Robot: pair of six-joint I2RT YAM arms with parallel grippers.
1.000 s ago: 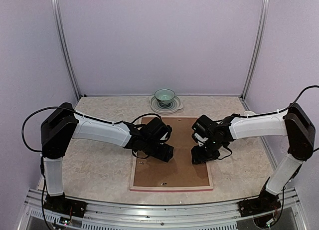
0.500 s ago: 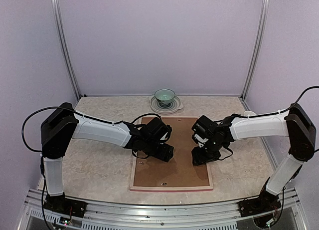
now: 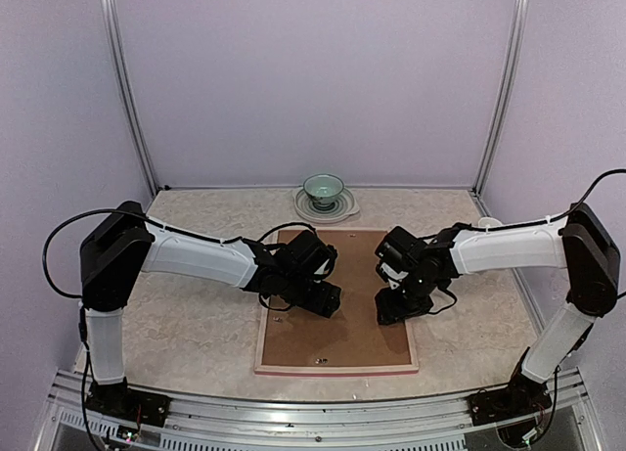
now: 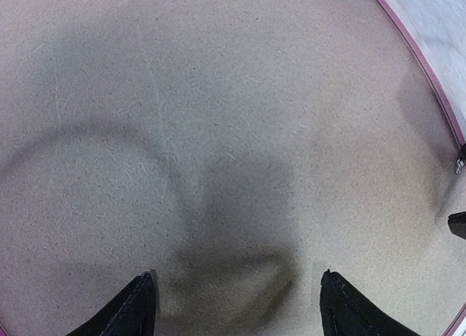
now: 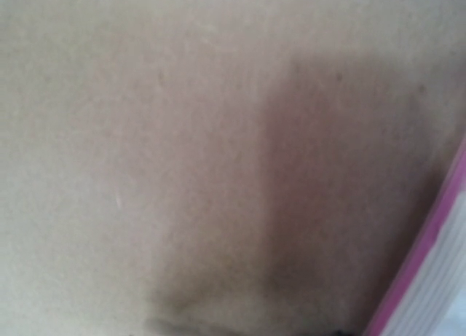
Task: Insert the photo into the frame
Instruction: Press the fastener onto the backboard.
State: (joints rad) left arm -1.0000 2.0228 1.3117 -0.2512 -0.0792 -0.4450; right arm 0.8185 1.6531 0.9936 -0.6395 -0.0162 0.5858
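The pink frame (image 3: 335, 371) lies flat, face down, on the surface (image 3: 196, 314) just in front of the two arms. Its long side looks to run from near to far. A brown board (image 3: 337, 341) fills its back.

The photo cannot be seen. I think it is under the board, already inside the frame.

Both arms reach in over the board, so the frame is right below them. The left end effector (image 3: 328, 301) is over the left half, fingers apart, holding nothing. The right end effector (image 3: 394, 309) is over the right half, very low. Its own view is blurry, but it is open.

Far back, a green bowl (image 3: 324, 188) sits on a plate (image 3: 344, 213). I see no words anywhere.
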